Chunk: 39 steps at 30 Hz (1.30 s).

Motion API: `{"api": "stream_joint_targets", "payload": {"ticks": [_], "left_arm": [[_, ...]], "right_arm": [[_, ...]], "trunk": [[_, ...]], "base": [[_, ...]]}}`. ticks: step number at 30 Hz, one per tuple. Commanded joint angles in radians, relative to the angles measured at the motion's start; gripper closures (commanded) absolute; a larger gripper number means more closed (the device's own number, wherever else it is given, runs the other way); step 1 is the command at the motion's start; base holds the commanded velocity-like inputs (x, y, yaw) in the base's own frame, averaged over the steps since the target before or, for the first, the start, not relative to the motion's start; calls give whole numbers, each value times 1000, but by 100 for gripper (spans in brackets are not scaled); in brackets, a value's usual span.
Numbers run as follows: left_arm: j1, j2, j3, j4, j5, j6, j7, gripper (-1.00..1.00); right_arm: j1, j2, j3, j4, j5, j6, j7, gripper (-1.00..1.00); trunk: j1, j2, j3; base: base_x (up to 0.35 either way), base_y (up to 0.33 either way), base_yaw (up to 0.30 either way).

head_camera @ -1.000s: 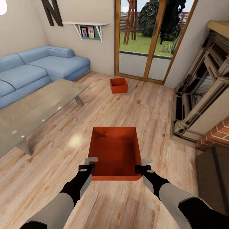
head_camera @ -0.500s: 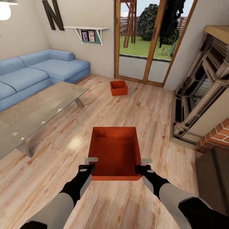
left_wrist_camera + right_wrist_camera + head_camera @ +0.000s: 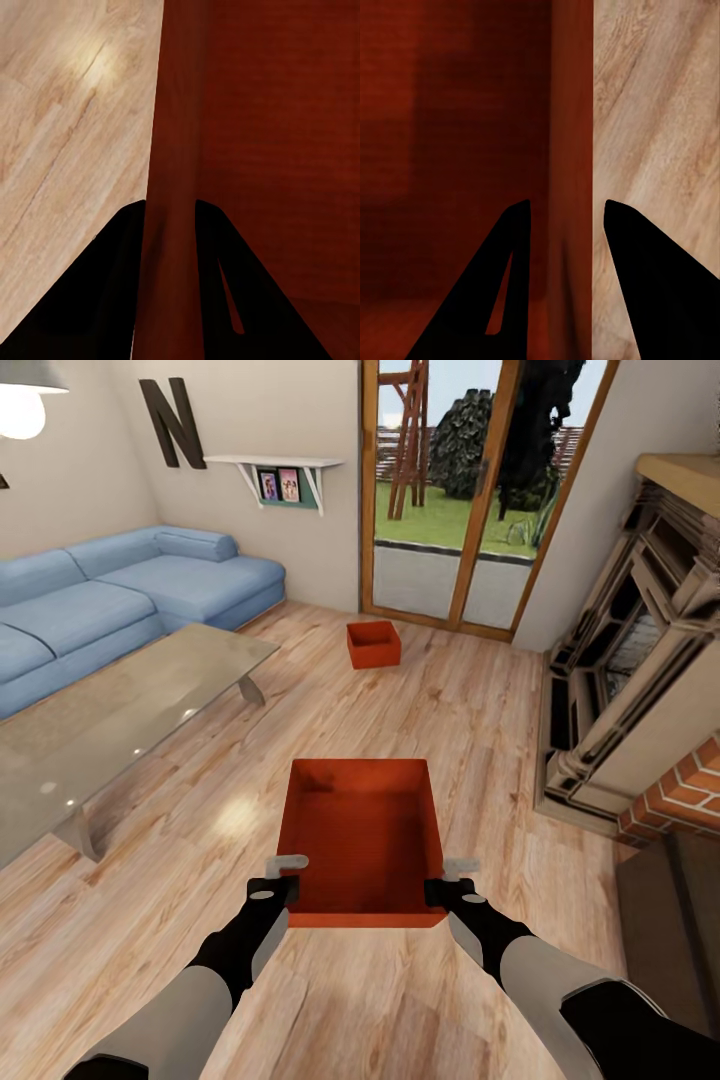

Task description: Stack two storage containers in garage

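Tools grip the near storage container [image 3: 362, 838] for you: your left tool [image 3: 283, 882] pinches its left wall, your right tool [image 3: 445, 882] its right wall, holding it above the wood floor [image 3: 470, 700]. Second container [image 3: 373, 644] sits by the glass doors [image 3: 455, 490].

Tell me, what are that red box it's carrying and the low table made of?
The held container looks like red-stained wood: fine grain streaks, thin plain walls. The coffee table seems to have a glass top, see-through with small light glints, on pale legs of unclear material.
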Motion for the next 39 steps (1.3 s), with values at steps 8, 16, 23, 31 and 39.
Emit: {"api": "stream_joint_targets", "payload": {"ticks": [8,16,23,31,39], "left_arm": [[-2,2,0,-4,-18,9,87,100],[-1,2,0,-4,-18,9,87,100],[-1,2,1,-4,-18,9,87,100],[-1,3,1,-4,-19,9,87,100],[-1,2,1,-4,-18,9,88,100]], "right_arm": [[-1,-2,-18,10,-10,-4,-11,100],[-1,-1,-18,10,-9,-4,-11,100],[-1,-1,-17,10,-9,-4,-11,100],[-1,-1,-18,9,-9,-4,-11,100],[-1,-1,-18,10,-10,-4,-11,100]], "trunk": [[1,-2,11],[1,-2,23],[1,-2,33],[1,-2,46],[1,-2,58]], "base": [[0,0,0],[0,0,0],[0,0,0],[0,0,0],[0,0,0]]}}
